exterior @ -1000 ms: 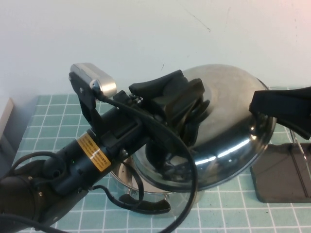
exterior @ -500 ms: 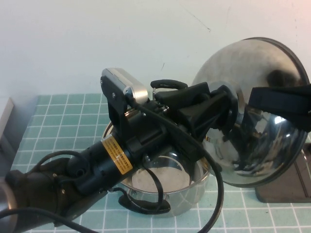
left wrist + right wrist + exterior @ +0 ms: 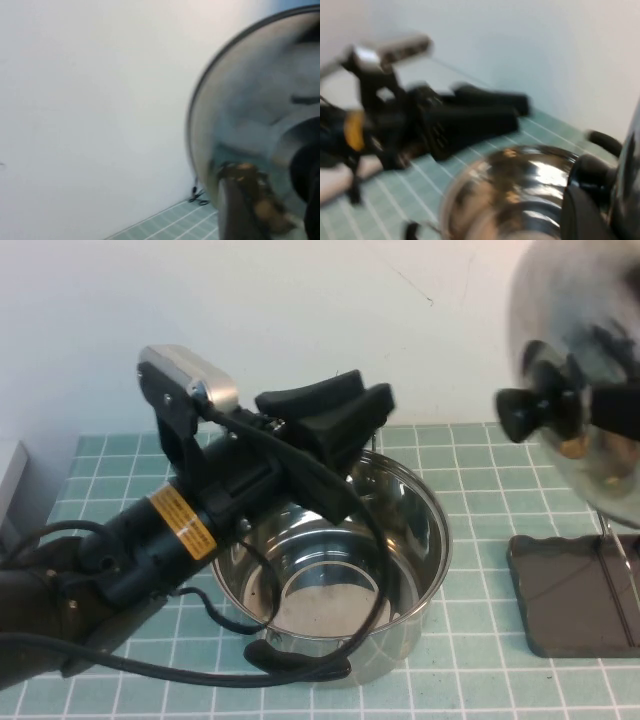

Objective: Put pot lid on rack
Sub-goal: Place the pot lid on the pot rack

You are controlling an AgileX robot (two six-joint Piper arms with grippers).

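Worktop (image 3: 470, 680): pale green tiles in a white grid, against a plain white wall. Left arm (image 3: 150, 550): black, with a yellow label, reaching diagonally across the pot; its left gripper (image 3: 335, 415) hangs above the pot's far rim, the two black fingers apart and holding nothing. Pot (image 3: 330, 570): deep, round, polished steel (mirror-bright inside), open-topped, with a black handle (image 3: 300, 665) on its near side. Pot lid (image 3: 590, 390): a domed, shiny steel disc, held up on edge in the air at the right, above the rack and well clear of the pot; its face stands near vertical, and its black round knob (image 3: 520, 412) points toward the left arm. Right gripper (image 3: 600, 405): at the lid, mostly cut off; whether it grips cannot be told. Rack (image 3: 575, 590): small dark grey rectangular tray with thin upright wires, right of the pot.
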